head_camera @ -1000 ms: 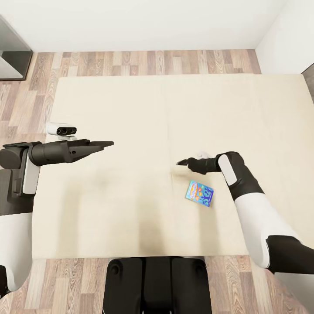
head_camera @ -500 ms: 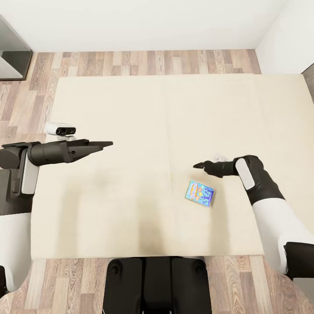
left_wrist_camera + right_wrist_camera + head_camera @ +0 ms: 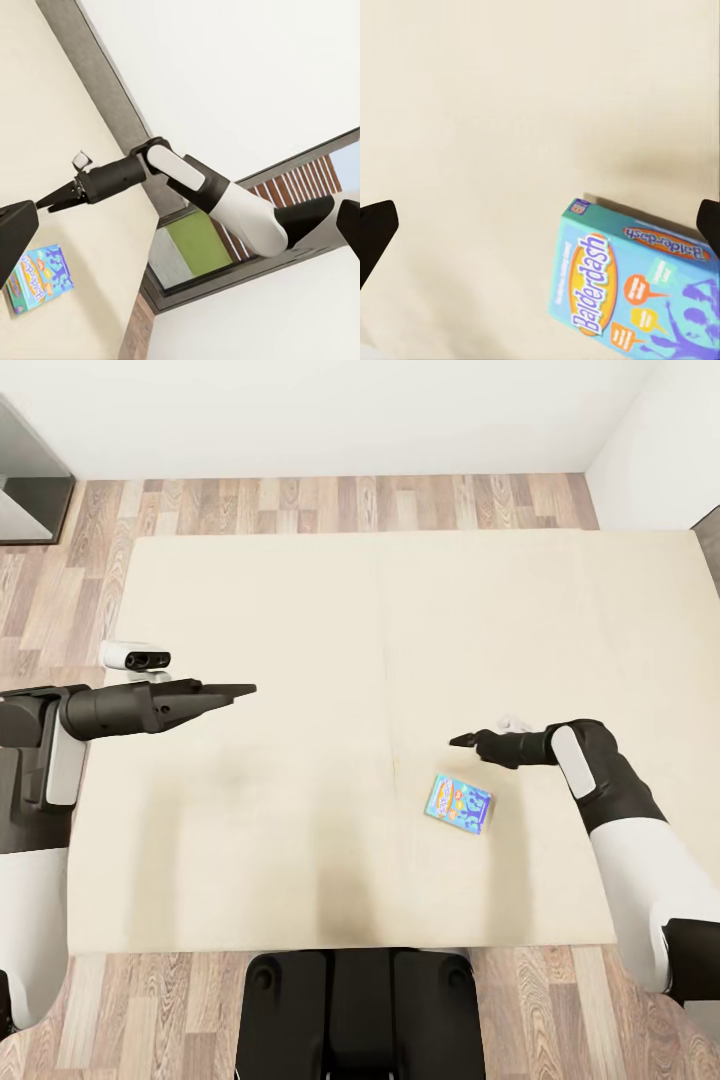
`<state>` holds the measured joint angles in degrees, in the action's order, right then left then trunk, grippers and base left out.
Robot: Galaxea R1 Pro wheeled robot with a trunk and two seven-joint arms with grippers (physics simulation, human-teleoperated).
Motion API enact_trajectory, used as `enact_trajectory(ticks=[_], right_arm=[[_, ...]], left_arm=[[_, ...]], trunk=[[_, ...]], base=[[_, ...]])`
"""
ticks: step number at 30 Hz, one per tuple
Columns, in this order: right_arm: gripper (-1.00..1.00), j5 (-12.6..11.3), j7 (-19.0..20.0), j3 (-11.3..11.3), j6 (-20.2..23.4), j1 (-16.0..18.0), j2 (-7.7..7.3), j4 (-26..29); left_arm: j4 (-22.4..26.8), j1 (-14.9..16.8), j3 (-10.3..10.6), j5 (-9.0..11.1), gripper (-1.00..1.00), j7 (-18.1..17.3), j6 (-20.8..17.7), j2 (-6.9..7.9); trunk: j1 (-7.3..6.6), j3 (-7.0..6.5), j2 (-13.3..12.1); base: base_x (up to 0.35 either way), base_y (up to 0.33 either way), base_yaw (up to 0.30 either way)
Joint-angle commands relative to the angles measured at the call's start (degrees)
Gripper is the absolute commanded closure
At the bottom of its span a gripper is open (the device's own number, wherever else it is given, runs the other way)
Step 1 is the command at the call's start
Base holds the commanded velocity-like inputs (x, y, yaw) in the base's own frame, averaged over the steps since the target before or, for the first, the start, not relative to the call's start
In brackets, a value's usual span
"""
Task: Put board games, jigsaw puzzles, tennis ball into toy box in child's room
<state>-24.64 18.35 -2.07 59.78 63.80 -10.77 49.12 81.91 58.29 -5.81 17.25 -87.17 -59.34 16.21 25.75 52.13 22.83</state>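
Right wrist view reads "Balderdash" on the board game point(image 3: 634, 289).

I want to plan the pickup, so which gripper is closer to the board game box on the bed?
Right. The right gripper hangs just beyond the box, nearly over it. The left gripper is far off across the bed, toward the robot's left.

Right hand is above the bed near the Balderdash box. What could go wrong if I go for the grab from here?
1. The right hand sits off to the side of the board game, not over it; closing now would likely miss.
2. The box lies flat on the soft bed, so the fingers may push it or dig into the cover instead of getting under an edge.
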Motion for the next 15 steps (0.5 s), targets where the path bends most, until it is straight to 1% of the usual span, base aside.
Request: enact_trajectory(ticks=[1, 7, 15], right_arm=[[-1.00, 0.5, 0.6, -0.1, 0.2, 0.0, -0.14, 0.0], [-1.00, 0.8, 0.7, -0.1, 0.2, -0.2, -0.86, -0.1], [-1.00, 1.1, 0.6, -0.2, 0.2, -0.3, -1.07, -0.4]], left_arm=[[0.0, 0.0, 0.0, 0.0, -1.00, -0.2, -0.6, 0.04], [0.0, 0.0, 0.1, 0.1, -1.00, -0.2, -0.6, 0.12], [0.0, 0.0, 0.1, 0.1, -1.00, -0.2, -0.6, 0.14]], trunk=[[0.03, 0.06, 0.1], [0.03, 0.06, 0.1], [0.03, 0.06, 0.1]], base=[[0.000, 0.000, 0.000], [0.000, 0.000, 0.000], [0.000, 0.000, 0.000]])
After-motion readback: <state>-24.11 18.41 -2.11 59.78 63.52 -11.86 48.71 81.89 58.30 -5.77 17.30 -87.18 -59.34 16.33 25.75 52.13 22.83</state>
